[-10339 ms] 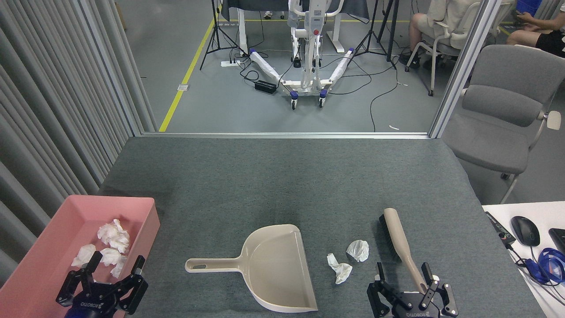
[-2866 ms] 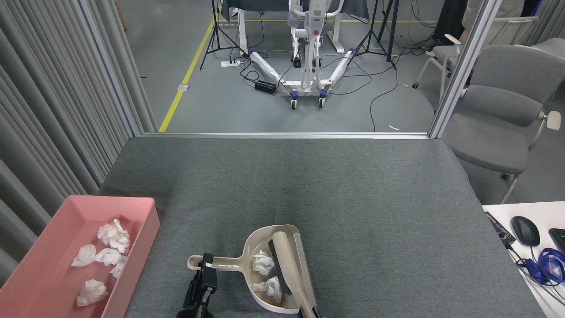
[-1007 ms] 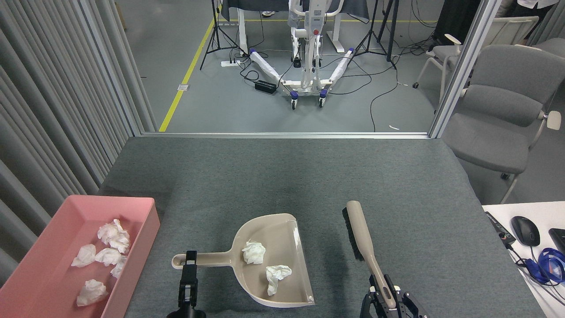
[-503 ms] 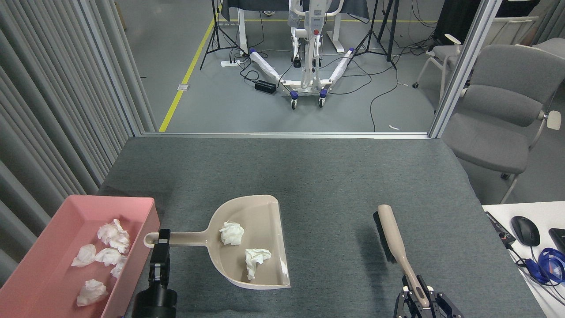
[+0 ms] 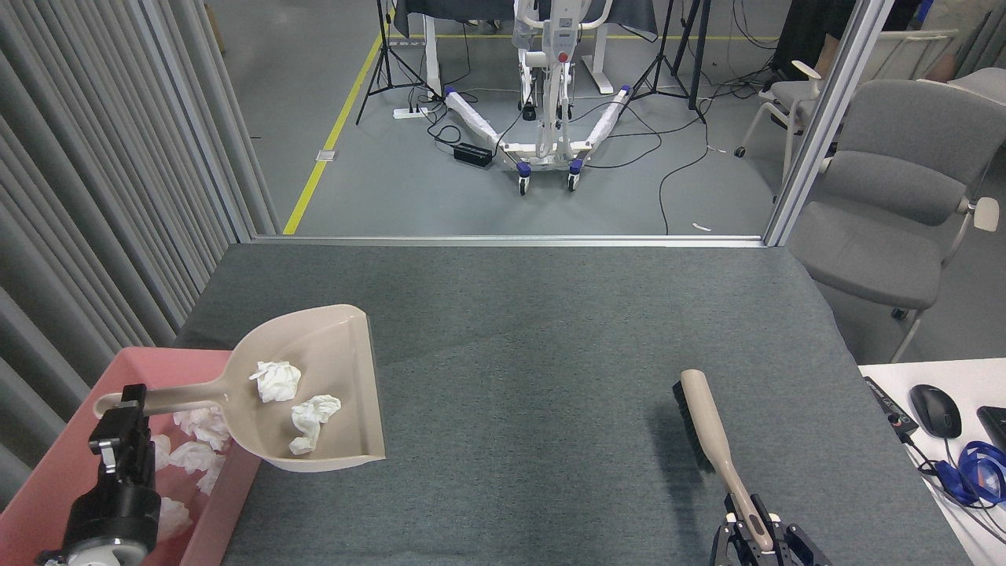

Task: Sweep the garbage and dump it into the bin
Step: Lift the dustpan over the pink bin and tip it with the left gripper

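Holding: the left end effector (image 5: pixel 122 417) is clamping its fingers on the end of the beige dustpan's (image 5: pixel 330 369) handle, with the pan sitting above the near right wall of the bin (image 5: pixel 47 487).
Garbage: two white tissue wads (image 5: pixel 295 401) are lying in the dustpan; more wads (image 5: pixel 192 452) are lying inside the pink bin, at the table's near left corner.
Right side: the right end effector (image 5: pixel 758 534) is pinching the handle of the brush (image 5: pixel 703 420), whose dark bristles are facing left and whose head is pointing away from the robot.
Table: the table (image 5: pixel 534 330) is wearing a grey felt-like cover, bare across its middle and far half.
Room: a grey floor (image 5: pixel 409 181) is stretching beyond the table, crossed by a yellow line (image 5: pixel 330 134) and black cables; a white wheeled frame (image 5: pixel 546 102) is standing there.
Surroundings: grey slatted panels (image 5: pixel 94 173) are lining the left side; a grey chair (image 5: pixel 896 204) is standing to the right; a black mouse (image 5: pixel 934 409) is resting on a white desk (image 5: pixel 888 376) at the right edge.
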Robot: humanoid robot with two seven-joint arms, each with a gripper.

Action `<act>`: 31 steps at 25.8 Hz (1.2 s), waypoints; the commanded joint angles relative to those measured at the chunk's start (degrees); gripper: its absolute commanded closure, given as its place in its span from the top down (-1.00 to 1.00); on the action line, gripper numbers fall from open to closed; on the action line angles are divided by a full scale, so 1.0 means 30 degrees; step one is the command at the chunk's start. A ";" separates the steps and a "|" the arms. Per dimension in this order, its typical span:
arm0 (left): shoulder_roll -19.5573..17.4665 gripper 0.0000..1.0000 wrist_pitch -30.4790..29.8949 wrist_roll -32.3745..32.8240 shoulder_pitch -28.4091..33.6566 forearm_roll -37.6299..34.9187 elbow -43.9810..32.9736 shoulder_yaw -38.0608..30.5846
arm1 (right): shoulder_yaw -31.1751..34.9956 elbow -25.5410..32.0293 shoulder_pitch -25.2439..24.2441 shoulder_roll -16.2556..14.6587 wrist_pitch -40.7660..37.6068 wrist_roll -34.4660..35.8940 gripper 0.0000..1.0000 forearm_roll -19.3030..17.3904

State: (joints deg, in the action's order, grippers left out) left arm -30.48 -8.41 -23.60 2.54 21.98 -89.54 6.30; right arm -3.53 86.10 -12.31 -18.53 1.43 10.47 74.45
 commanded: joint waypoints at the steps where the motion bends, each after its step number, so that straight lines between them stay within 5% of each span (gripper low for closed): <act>1: -0.1736 -0.88 0.0548 -0.0015 0.0120 0.0992 0.0053 -0.0959 | 0.0210 -0.0398 0.0264 -0.0269 -0.0007 -0.0002 -0.95 -0.0324; 10: -0.5310 -0.87 -0.0917 0.0512 0.0882 0.0817 0.3948 -0.3332 | 0.0093 -0.1218 0.0703 -0.0006 -0.0007 -0.0002 -0.95 -0.0412; 19: -0.6834 -0.85 -0.2470 0.0571 0.0882 0.0377 0.6967 -0.3449 | 0.0034 -0.1745 0.1055 0.0082 -0.0007 -0.0002 -0.95 -0.0441; 23: -0.7156 -0.50 -0.2353 0.0541 0.0765 -0.3137 0.6996 -0.3449 | 0.0005 -0.1833 0.1084 0.0112 -0.0007 -0.0002 -0.88 -0.0441; 31: -0.7625 -1.00 -0.1269 -0.0572 0.0531 -0.9496 0.6762 -0.3888 | 0.0005 -0.1833 0.1084 0.0141 -0.0036 0.0027 -0.76 -0.0441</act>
State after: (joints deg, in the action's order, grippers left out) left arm -52.35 -14.50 -23.74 4.58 1.59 -68.79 -5.02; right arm -3.51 80.57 -9.05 -18.11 1.39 10.51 73.12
